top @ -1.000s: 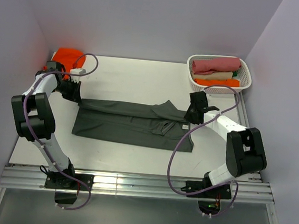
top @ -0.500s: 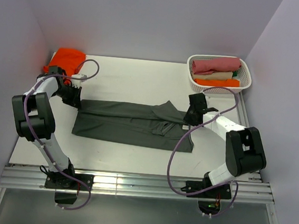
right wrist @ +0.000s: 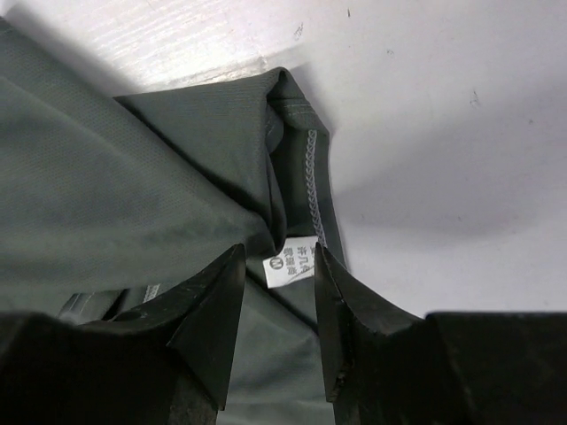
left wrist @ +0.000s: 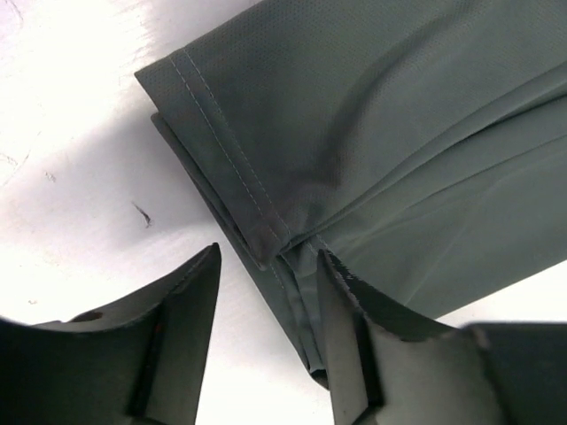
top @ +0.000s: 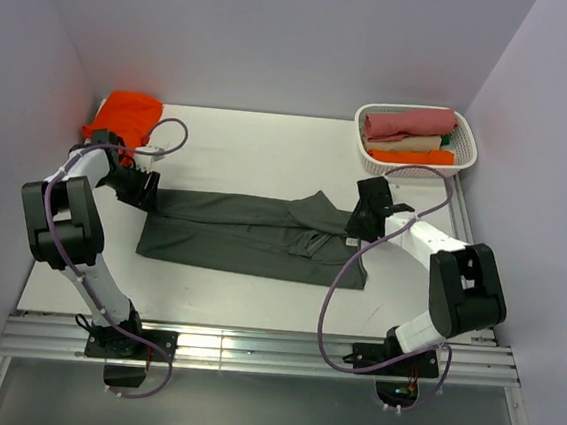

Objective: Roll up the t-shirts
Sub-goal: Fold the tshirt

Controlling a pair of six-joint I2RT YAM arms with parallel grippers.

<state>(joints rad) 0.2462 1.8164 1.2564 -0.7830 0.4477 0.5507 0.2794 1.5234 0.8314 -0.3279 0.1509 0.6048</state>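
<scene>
The dark charcoal-grey t-shirt [top: 251,232] lies folded into a long band across the middle of the table. My left gripper [top: 147,191] is at its left end and stands open. In the left wrist view the stitched hem corner [left wrist: 266,252] lies between the spread fingers of the left gripper [left wrist: 268,252], unclamped. At the shirt's right end my right gripper [top: 363,216] is also open. In the right wrist view a white size label [right wrist: 291,263] and folded cloth [right wrist: 106,177] lie between the parted fingers of the right gripper [right wrist: 278,250]. The orange-red t-shirt [top: 127,112] is bunched in the back left corner.
A white basket [top: 468,140] with rolled pink, beige and orange cloths stands at the back right. Purple walls close in the left, back and right sides. Purple cables loop over both arms. A metal rail runs along the near edge.
Both grippers have gone from shut to open, letting go of the grey shirt's two ends. The left gripper has shifted slightly nearer; the shirt rests slack.
</scene>
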